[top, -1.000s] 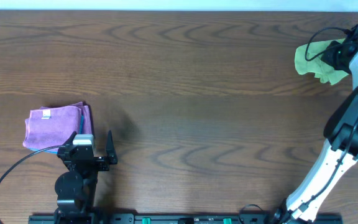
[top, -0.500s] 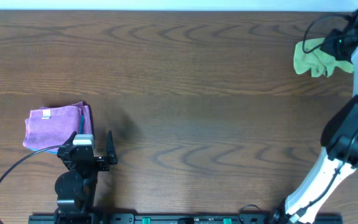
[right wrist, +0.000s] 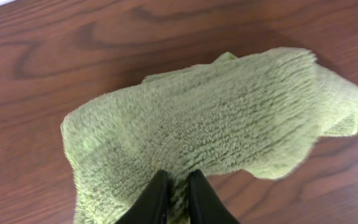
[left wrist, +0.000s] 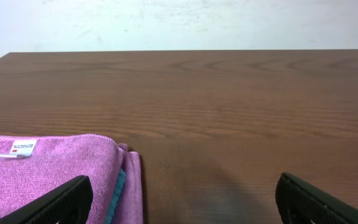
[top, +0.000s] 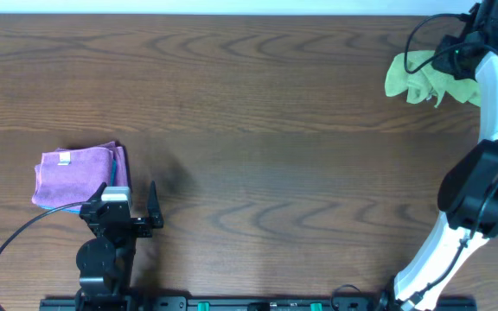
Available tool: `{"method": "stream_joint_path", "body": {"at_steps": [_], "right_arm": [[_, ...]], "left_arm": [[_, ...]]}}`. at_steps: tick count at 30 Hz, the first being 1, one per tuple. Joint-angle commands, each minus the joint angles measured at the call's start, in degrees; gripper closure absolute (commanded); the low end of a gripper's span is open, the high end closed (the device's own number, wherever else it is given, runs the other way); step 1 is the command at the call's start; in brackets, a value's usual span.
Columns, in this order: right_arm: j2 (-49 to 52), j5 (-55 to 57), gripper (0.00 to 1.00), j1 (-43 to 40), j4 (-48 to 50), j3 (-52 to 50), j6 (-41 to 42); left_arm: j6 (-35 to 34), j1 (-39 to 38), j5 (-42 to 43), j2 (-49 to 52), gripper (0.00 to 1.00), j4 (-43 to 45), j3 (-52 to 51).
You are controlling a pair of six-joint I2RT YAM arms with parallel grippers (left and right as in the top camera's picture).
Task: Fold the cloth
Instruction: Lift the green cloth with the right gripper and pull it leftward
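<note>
Pinching a bunched ridge of the green terry cloth (right wrist: 216,112), the right tool (right wrist: 178,186) has its two fingers drawn nearly together with the pile caught between them. The cloth sits crumpled at the far right corner of the counter (top: 275,130). I cannot tell whether it drags on the wood or hangs just clear.

The step in hand looks like bringing the cloth to open wood, and a fold made from this heap would likely come out lopsided. It would be better to carry it toward the middle, lay it down and let it spread, then take a true corner or hem rather than a mid-cloth pinch. Low, slow travel should keep the loose flap from tucking under itself. The left tool (left wrist: 183,190) could pin the opposite edge once the cloth is within its reach.

Only the overhead view places the cloth, well apart from a folded purple cloth (top: 72,173) at the near left, but there the arm hides the grip. The right wrist view shows the pinch and the pile, and little of the surroundings. The left wrist view shows its own fingers spread wide around nothing. It also shows a teal layer (left wrist: 118,186) under the purple cloth and a white label (left wrist: 22,147) on it.
</note>
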Motion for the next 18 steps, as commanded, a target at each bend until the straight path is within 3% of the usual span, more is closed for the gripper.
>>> {"method": "stream_joint_path", "body": {"at_steps": [1, 4, 5, 18], "right_arm": [[-1.01, 3.74, 0.87, -0.48, 0.13, 0.52, -1.55], [-1.01, 3.72, 0.93, -1.22, 0.15, 0.52, -1.55], [-1.01, 3.69, 0.99, -1.46, 0.13, 0.52, -1.55], [-1.16, -3.45, 0.99, 0.46, -2.01, 0.52, -0.46]], "left_arm": [[1.01, 0.22, -0.61, -0.37, 0.05, -0.48, -1.64], [1.01, 0.22, -0.61, -0.37, 0.05, -0.48, -1.64], [1.01, 0.22, -0.61, -0.37, 0.05, -0.48, -1.64], [1.01, 0.22, -0.61, -0.37, 0.05, -0.5, -1.64]]}}
